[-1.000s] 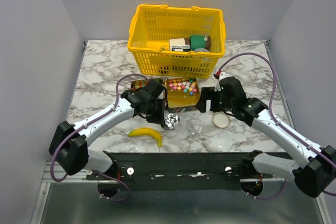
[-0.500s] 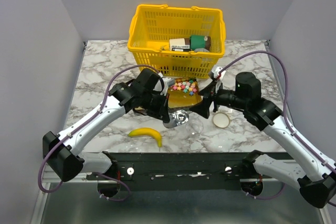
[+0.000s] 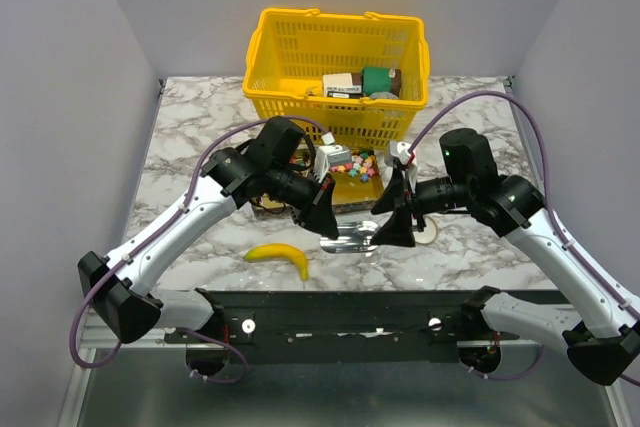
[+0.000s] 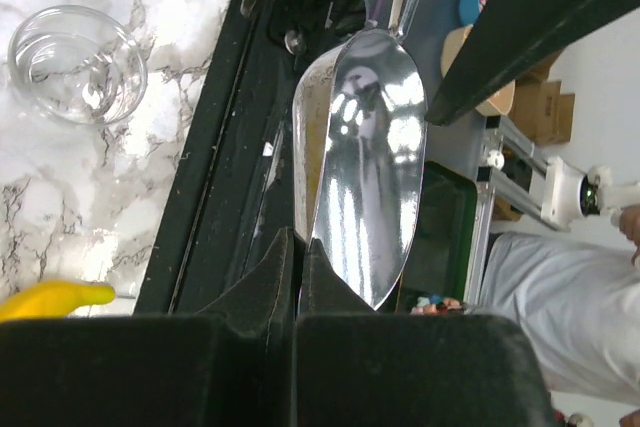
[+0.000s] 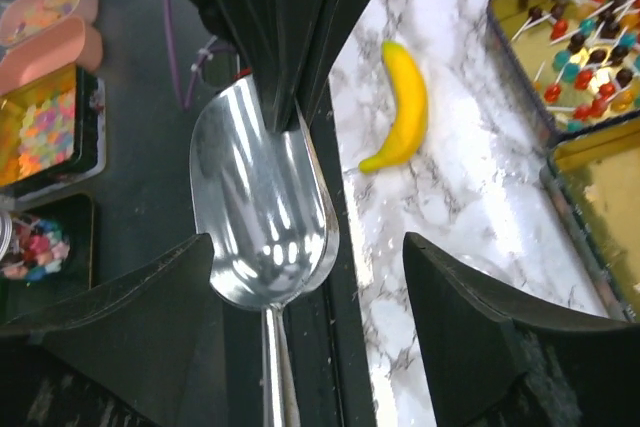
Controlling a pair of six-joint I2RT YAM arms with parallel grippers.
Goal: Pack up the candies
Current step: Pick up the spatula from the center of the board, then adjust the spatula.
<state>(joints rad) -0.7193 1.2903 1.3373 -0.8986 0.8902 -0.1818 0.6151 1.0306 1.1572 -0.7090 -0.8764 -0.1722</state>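
Candies (image 3: 352,165) partly hidden, toward table (image 3: 200,127) far edge. Left end effector (image 4: 297,247) pinched on metal scoop (image 4: 365,157) rim; right end effector (image 5: 305,247) wide, straddling scoop, contact unclear

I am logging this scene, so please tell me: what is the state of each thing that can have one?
Shiny metal scoop: empty, held off the table.
Left gripper: shut on the scoop's rim.
Right gripper: open, around the scoop's handle.
Clear glass cup: upright, empty.
Small multicoloured candies: loose in an open gold tray.
Yellow banana: unpeeled, lying on the table.
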